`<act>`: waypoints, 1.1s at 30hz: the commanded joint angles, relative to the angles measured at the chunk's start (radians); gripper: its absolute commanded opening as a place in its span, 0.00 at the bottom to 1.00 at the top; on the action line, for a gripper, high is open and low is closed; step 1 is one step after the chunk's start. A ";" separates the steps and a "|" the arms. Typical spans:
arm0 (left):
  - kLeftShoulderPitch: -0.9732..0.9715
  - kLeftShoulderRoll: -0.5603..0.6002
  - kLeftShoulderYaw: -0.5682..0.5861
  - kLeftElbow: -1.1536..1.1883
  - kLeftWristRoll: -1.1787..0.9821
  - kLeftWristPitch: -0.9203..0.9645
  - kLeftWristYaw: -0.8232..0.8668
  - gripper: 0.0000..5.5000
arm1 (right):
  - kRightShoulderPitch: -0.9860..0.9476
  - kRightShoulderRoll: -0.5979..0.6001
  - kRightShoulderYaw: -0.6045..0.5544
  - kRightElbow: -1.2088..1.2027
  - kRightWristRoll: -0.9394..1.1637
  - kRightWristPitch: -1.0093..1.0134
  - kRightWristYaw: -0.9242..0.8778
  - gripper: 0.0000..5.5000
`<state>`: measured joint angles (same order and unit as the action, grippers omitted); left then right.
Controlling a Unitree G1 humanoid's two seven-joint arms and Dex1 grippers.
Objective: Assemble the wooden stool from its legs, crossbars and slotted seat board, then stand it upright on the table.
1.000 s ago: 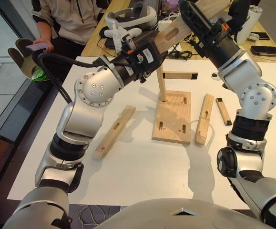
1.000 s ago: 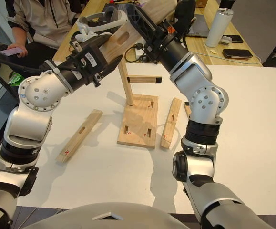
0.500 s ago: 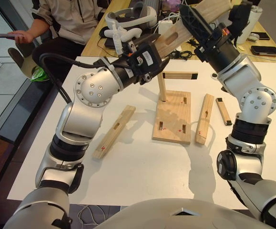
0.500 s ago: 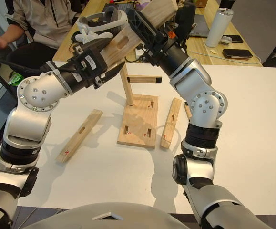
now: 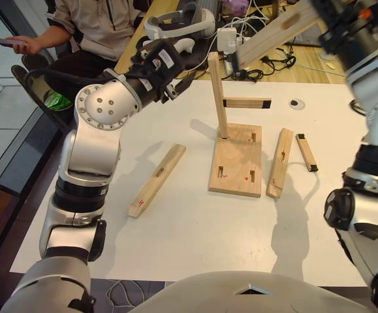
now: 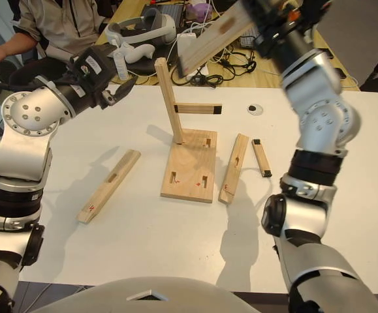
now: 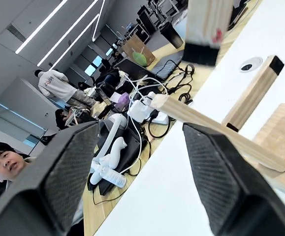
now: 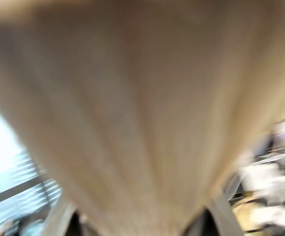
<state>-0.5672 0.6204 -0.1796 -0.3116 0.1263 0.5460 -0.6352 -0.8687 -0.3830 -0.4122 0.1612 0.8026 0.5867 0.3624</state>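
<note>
One leg [image 5: 219, 98] is standing in the seat board [image 5: 236, 163] on the counter [image 5: 195, 222]. Left jaws are backing away, spread and empty, while right jaws are swinging a second leg [image 5: 273, 34] higher, clamped on it; seemingly they alone are handling it now.

The right gripper [image 5: 329, 23] is badly blurred (little more than a dark streak) where it holds the raised leg [image 5: 277, 29], and the leg's upper end is lost behind it at the picture's edge. In the right wrist view that leg is a blurred pale surface with both ends cut off. The foot of the upright leg [image 5: 218, 94] is hidden in a slot of the seat board [image 5: 237, 169]. The red marks on the wooden parts are too small to read. In the left wrist view the left gripper [image 7: 142, 142] has its fingers [image 7: 68, 182] cut off by the edge.
</note>
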 commanded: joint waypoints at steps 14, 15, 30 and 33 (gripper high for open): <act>0.131 -0.042 -0.307 -0.031 0.105 0.115 -0.113 0.58 | 0.272 0.015 -0.162 0.108 -0.005 0.019 -0.161 0.18; 0.105 -0.077 -0.320 0.003 0.112 0.116 -0.099 0.58 | 0.282 0.036 -0.162 0.109 0.005 0.022 -0.160 0.18; 0.022 -0.185 -0.433 0.157 0.180 0.033 -0.127 0.58 | 0.374 0.154 -0.105 0.087 0.001 0.109 -0.225 0.18; 0.024 -0.184 -0.438 0.159 0.188 0.027 -0.131 0.58 | 0.366 0.150 -0.082 0.098 -0.025 0.109 -0.240 0.18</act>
<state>-0.5311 0.4315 -0.6108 -0.1574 0.2967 0.5779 -0.7540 -0.5018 -0.2321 -0.5129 0.2621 0.8009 0.6883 0.1406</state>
